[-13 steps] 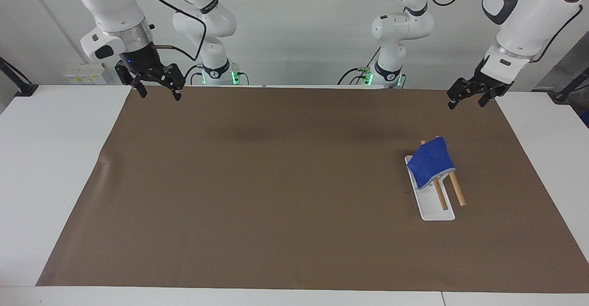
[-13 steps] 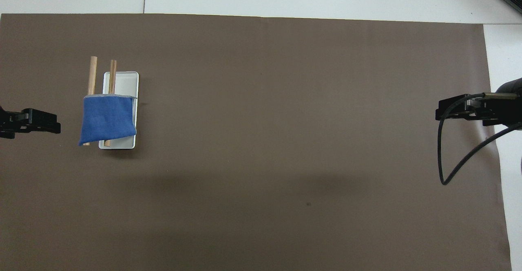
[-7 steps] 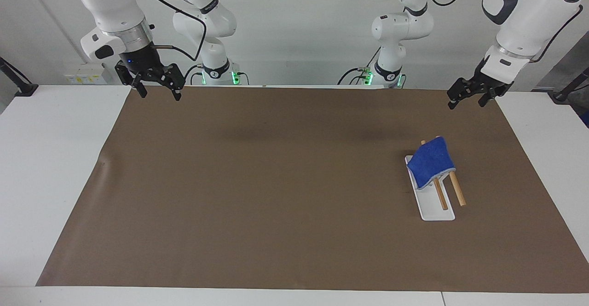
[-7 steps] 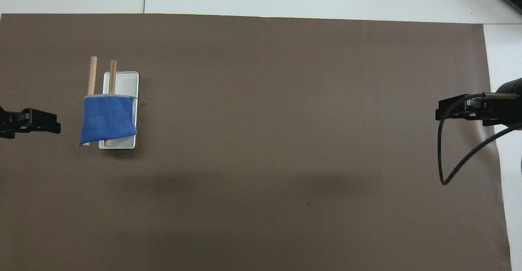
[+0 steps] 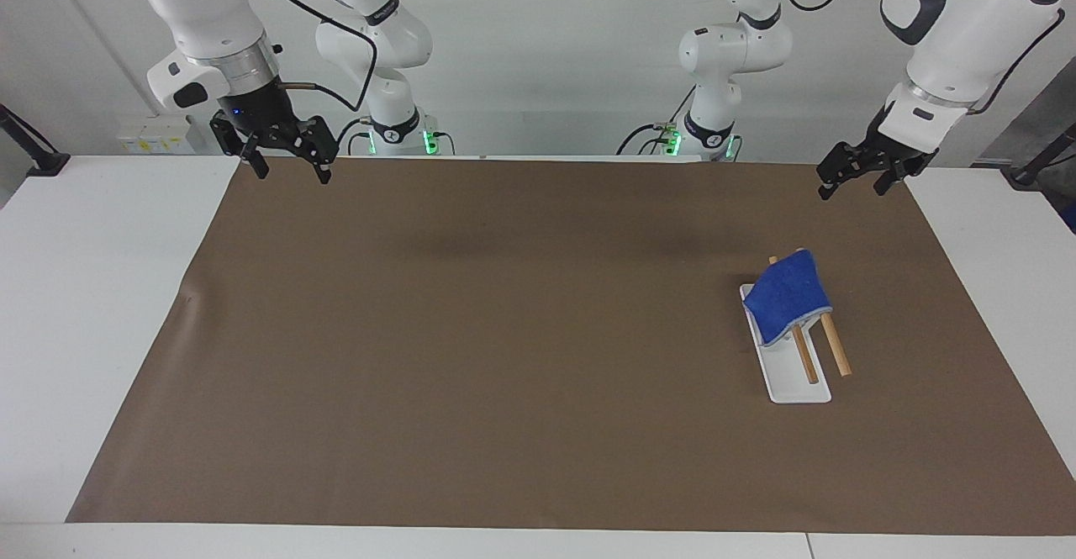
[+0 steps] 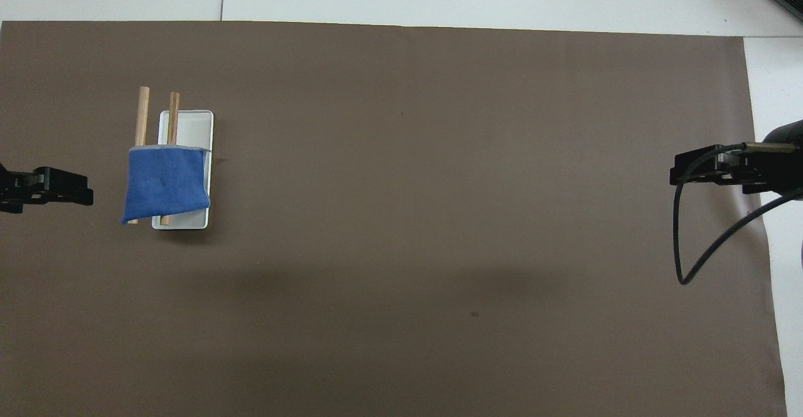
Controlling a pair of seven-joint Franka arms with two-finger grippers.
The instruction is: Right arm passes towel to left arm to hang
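Brown matting [image 5: 504, 332] covers the white table [image 5: 84, 290]. Both grippers are held raised with fingers apart and empty: right gripper [image 5: 286, 168] and left gripper [image 5: 853, 185] over opposite mat side edges. The royal-blue towel [image 5: 786, 294] is draped over the white wooden-rod rack [image 5: 794, 374], below the left gripper.

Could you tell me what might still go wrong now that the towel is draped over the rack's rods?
1. The towel covers only the ends of the two wooden rods nearer the robots, and one corner hangs past the white rack, so it might slide off.
2. The left pincer hangs open over the mat's side edge beside the rack; a careless move could snag the cloth.
3. The right pincer, open, waits too far away to help.
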